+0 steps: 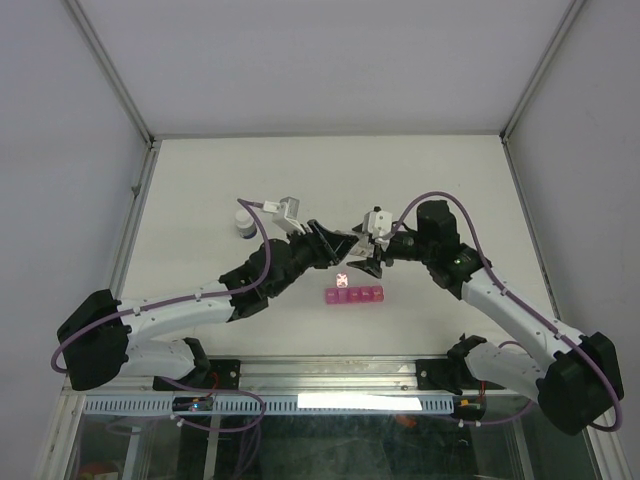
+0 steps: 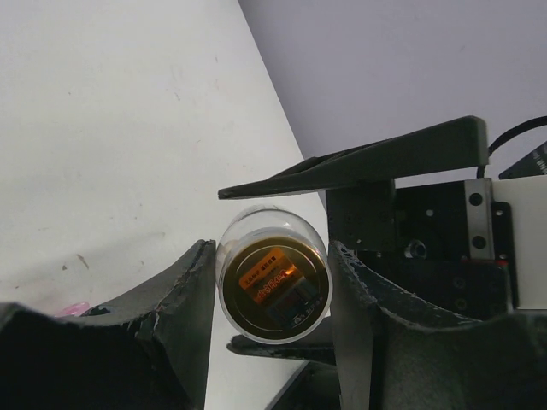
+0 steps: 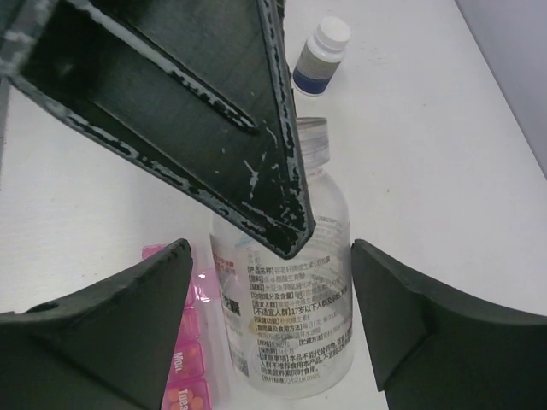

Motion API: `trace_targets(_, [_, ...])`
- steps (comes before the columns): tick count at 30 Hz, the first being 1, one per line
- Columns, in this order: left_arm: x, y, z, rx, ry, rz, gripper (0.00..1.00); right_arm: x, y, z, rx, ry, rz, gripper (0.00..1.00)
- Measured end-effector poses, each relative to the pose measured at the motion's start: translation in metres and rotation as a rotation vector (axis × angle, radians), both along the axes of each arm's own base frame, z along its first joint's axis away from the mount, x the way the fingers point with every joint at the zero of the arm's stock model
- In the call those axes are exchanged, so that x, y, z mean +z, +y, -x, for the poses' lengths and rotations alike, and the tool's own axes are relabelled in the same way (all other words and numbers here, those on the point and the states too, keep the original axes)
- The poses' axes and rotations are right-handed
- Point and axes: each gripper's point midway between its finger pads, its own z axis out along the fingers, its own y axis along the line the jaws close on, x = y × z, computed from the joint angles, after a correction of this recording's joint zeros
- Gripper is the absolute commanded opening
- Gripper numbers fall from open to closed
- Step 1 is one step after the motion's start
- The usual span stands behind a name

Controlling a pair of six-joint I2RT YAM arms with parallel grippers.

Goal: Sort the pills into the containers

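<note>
My left gripper (image 2: 273, 256) is shut on a small clear bottle (image 2: 273, 278), seen here from its cap end with orange-brown showing inside. In the right wrist view the same clear bottle (image 3: 286, 316) with a printed label lies between the fingers of my right gripper (image 3: 272, 256), which is open with a gap on each side. A dark finger (image 3: 214, 111) of the left gripper crosses over it. The pink containers strip (image 1: 355, 295) lies just below both grippers (image 1: 350, 252), one lid raised. Orange pills (image 3: 190, 400) show in its compartments (image 3: 184, 350).
A white-capped white bottle with a dark blue band stands on the white table (image 1: 450, 180) to the left of the grippers, also behind the clear bottle as the white-capped bottle (image 3: 320, 55). Grey walls enclose the table on three sides.
</note>
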Motion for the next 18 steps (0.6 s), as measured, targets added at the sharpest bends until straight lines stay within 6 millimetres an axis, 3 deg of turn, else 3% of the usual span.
trace_targets(5, [0.008, -0.002, 0.000, 0.005, -0.010, 0.032, 0.04, -0.001, -0.001, -0.007, -0.038, -0.013, 0.009, 0.59])
trace_targets(8, [0.008, -0.002, 0.001, 0.004, -0.011, 0.035, 0.15, 0.000, -0.001, -0.008, -0.041, -0.025, 0.009, 0.39])
trace_targets(11, [0.009, -0.003, 0.001, 0.004, -0.012, 0.036, 0.47, 0.000, -0.001, -0.008, -0.033, -0.036, 0.011, 0.16])
trace_targets(13, [0.008, -0.003, 0.002, 0.001, -0.012, 0.038, 0.62, 0.000, -0.001, -0.007, -0.024, -0.036, 0.012, 0.00])
trace_targets(18, [0.008, 0.005, 0.008, -0.006, -0.037, 0.070, 0.96, -0.004, 0.001, 0.008, 0.045, 0.012, 0.003, 0.00])
